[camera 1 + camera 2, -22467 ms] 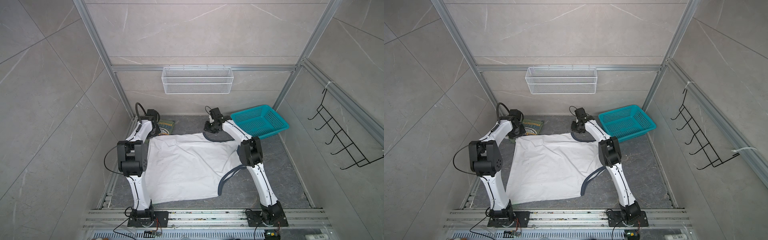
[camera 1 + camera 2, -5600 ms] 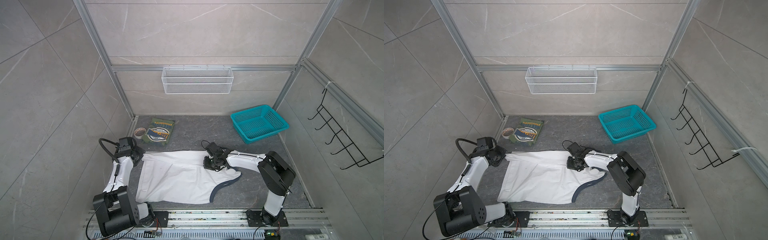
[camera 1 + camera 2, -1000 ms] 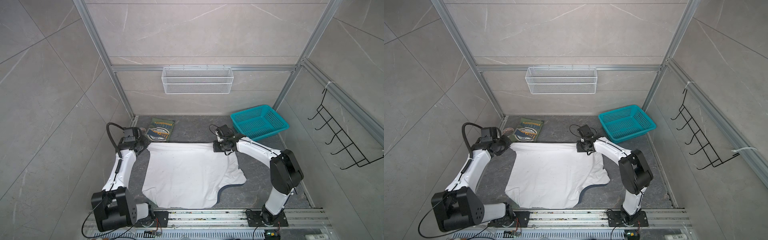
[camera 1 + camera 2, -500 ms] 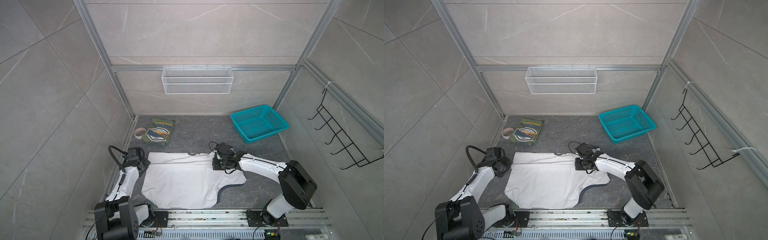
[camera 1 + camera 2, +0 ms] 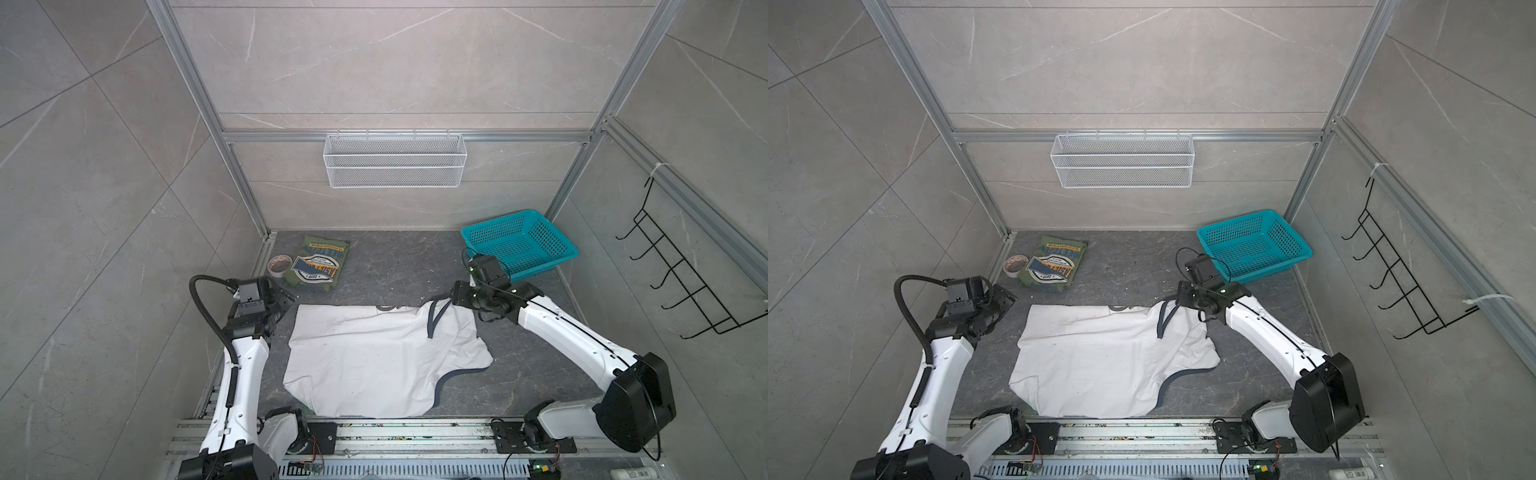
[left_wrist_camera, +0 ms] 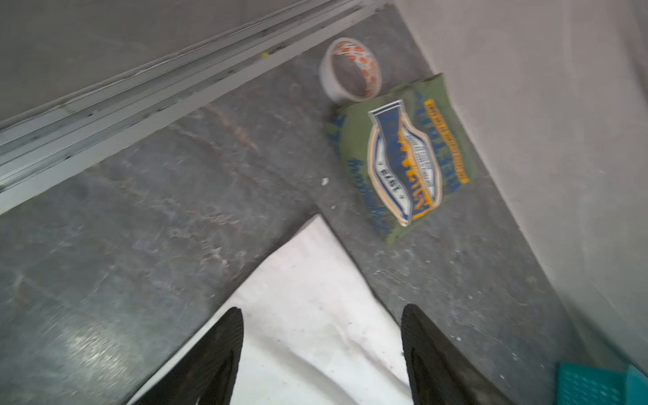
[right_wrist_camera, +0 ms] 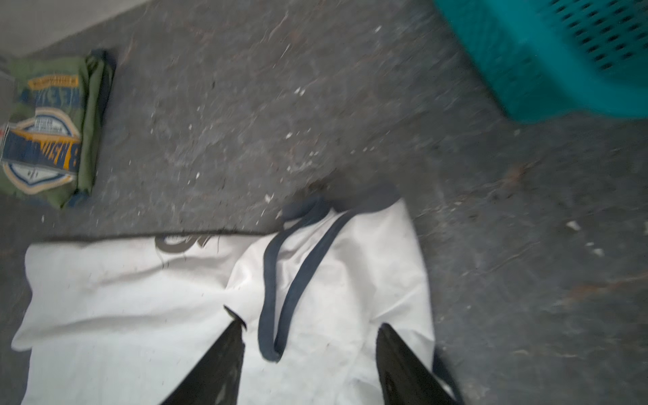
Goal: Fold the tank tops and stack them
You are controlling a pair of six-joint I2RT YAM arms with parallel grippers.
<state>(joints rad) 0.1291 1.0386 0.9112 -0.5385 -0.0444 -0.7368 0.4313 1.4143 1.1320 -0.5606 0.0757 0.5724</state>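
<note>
The white tank top lies spread on the dark mat at the middle front. Its far edge is turned over on itself, and a dark-trimmed strap lies loose on top at the far right corner. It looks light and limp, so it would likely sag, crease and slide if lifted from one point. The corners and the trimmed strap, where the cloth is doubled, seem the surest places to pinch. The left gripper hangs over the far left corner with its jaws spread and nothing between them. The right gripper stands likewise spread above the strap corner. The olive tank top sits folded at the far left, well apart from the white one, with a tape roll just beside it against the wall rail. Bare mat lies between the two tops and to the right, toward the teal basket. The near hem runs close to the front rail, leaving little room there.
</note>
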